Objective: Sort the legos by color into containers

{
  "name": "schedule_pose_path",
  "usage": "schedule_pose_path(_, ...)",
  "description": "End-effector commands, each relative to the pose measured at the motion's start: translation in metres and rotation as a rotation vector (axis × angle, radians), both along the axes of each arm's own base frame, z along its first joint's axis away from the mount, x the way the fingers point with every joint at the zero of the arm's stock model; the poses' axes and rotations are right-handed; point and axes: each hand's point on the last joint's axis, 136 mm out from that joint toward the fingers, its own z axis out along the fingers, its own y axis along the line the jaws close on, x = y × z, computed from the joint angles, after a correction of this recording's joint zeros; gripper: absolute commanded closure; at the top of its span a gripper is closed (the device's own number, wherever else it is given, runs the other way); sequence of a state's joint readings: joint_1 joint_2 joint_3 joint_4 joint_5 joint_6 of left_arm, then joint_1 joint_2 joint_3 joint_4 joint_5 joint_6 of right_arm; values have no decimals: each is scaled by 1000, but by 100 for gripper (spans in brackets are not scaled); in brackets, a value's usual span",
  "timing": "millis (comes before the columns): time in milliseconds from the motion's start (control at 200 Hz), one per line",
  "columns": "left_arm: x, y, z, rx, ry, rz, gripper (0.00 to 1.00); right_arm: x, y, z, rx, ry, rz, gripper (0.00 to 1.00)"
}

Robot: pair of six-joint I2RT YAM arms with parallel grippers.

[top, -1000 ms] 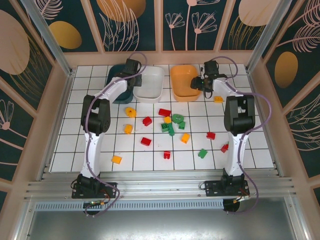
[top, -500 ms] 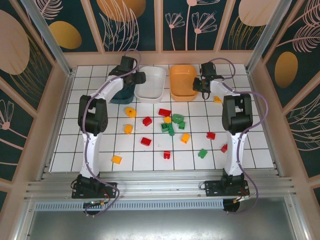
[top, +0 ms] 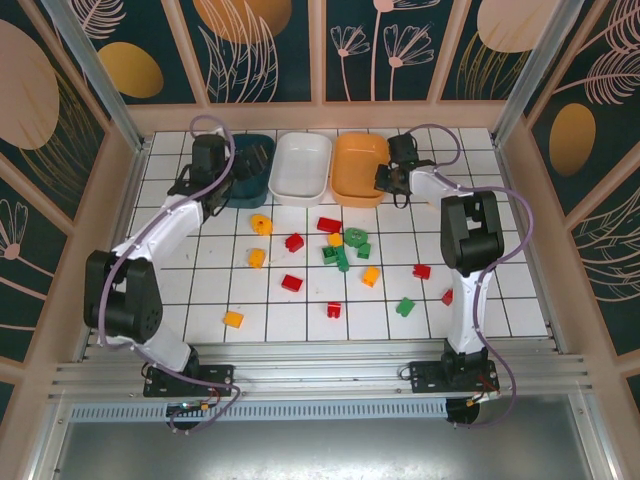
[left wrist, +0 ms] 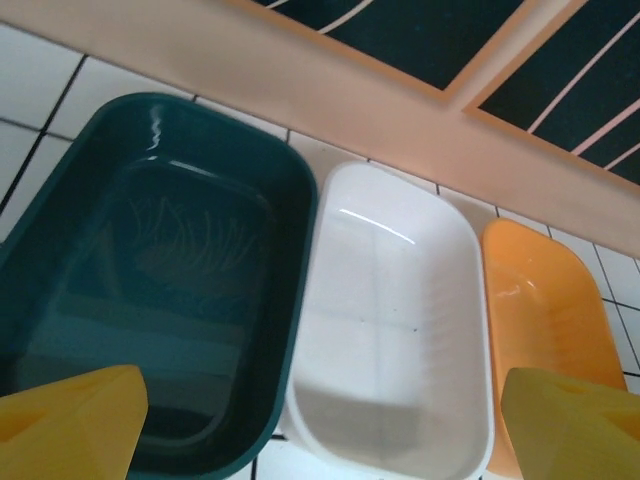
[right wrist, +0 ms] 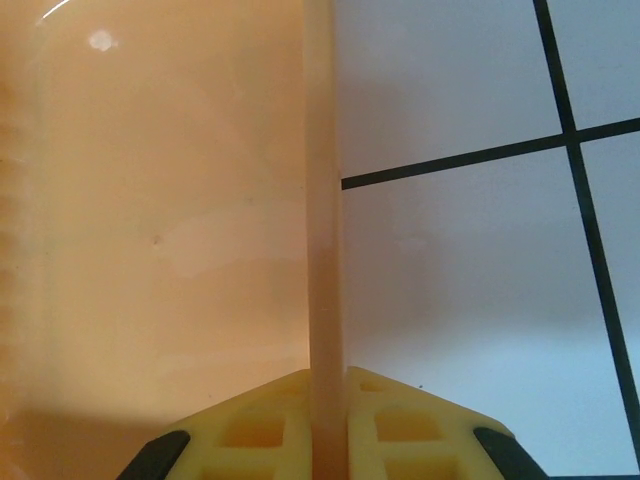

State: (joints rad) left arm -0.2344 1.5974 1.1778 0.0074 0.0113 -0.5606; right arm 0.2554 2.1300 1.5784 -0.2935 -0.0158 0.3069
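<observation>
White gridded table (top: pixel 170 290), walled by dark floral panels, carries three tubs touching in a row along its far edge: the teal tub (left wrist: pixel 160 260) toward the left corner, the white tub (top: pixel 301 165) in the middle and the orange tub (top: pixel 355 165) on the right. Over the teal tub's right side hangs the left gripper (top: pixel 255 165), fingers spread wide with nothing between them, while the right gripper (top: pixel 390 180) is clamped on the orange tub's right rim, one finger on each side of the wall. Red, green and yellow-orange legos (top: pixel 329 224) lie scattered across the table's middle, apart from the tubs.
</observation>
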Motion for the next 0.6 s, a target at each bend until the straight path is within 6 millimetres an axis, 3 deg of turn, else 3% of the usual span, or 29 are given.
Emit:
schedule_pose_path(0,-8,11,-17,-39,1,60,8,-1,8,19,17,-48,-7,88)
schedule_pose_path(165,-23,7,-28,-72,25,36,8,3,14,13,22,-47,29,88)
schedule_pose_path(315,-28,8,-19,-105,0,44,8,9,22,13,33,-53,77,87)
schedule_pose_path(335,-33,10,-28,-103,17,47,8,9,22,12,33,-51,82,87)
schedule_pose_path(420,-37,10,-25,-118,11,51,8,10,20,11,31,-51,82,85)
schedule_pose_path(475,-40,9,-21,-131,-2,46,8,12,19,14,41,-55,77,81)
schedule_pose_path(591,-47,8,-6,-149,-36,30,6,11,16,31,40,-79,82,62)
